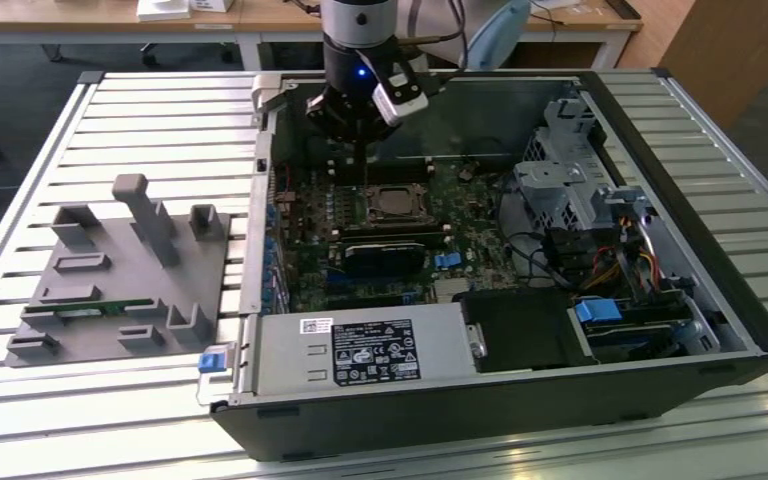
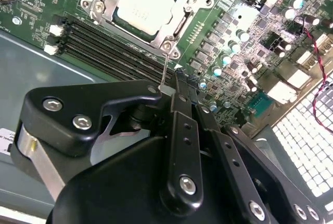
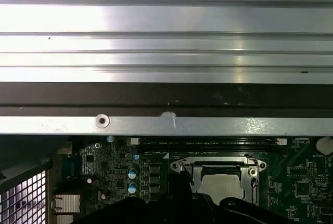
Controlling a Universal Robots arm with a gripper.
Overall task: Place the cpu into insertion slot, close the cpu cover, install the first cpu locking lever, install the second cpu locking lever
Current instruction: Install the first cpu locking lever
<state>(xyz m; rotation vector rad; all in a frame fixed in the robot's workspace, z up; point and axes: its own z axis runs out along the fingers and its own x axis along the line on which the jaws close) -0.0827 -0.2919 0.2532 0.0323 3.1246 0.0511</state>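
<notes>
Currently the open PC case (image 1: 651, 330) lies on its side on the slatted metal table (image 1: 144, 110), motherboard (image 1: 357, 250) facing up.

Gripper (image 1: 360, 150) hangs over the far part of the board, just beyond the socket in the exterior view. Fingers are pinched together on a thin metal lever rod (image 2: 164, 70); in the second wrist view the rod rises from the fingertips toward the socket corner.

Grey fixture tray (image 1: 117, 270) with upright pegs sits on the table to the exterior view's left of the case, well apart from the gripper.

Power supply block (image 1: 357, 350) with its white label fills the case's near edge. Drive cage (image 1: 564, 170) and cable bundle sit at the exterior view's right.

RAM slots (image 2: 104, 44), black and long, run alongside the socket, between it and the case wall.

Cpu cover (image 2: 179, 21): silvery frame, lying flat on the socket, square window around the chip.

Cpu (image 2: 143, 3): pale silvery square, seated flat in the socket, framed by the cover. It also shows in the first wrist view (image 3: 221, 185), near the gripper body. Chip is near the gripper but not touching it; only the rod bridges the gap to the socket corner.
</notes>
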